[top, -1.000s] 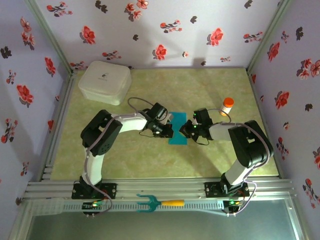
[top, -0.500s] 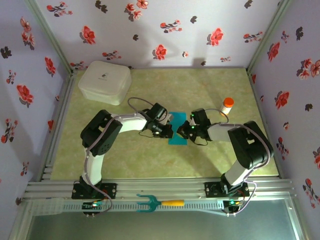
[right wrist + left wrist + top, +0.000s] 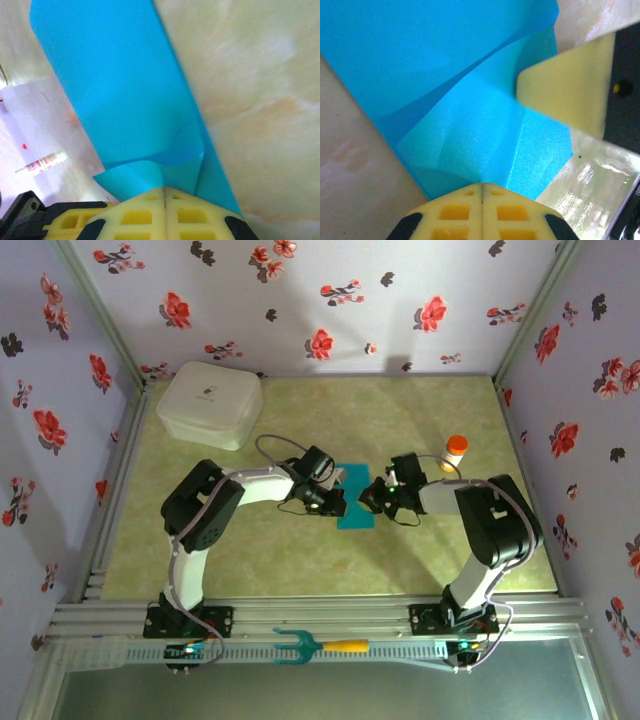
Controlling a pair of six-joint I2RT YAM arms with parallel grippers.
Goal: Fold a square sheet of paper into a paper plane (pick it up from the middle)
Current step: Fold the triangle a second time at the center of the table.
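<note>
Sheet of paper (image 3: pixel 465 120) under closed left hand (image 3: pixel 481 187) and closed right hand (image 3: pixel 164 190)

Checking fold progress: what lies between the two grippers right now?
The square sheet of paper, partly folded, spans the gap between the left gripper and right gripper in the top view; each wrist view shows shut jaws pressing on it.
</note>
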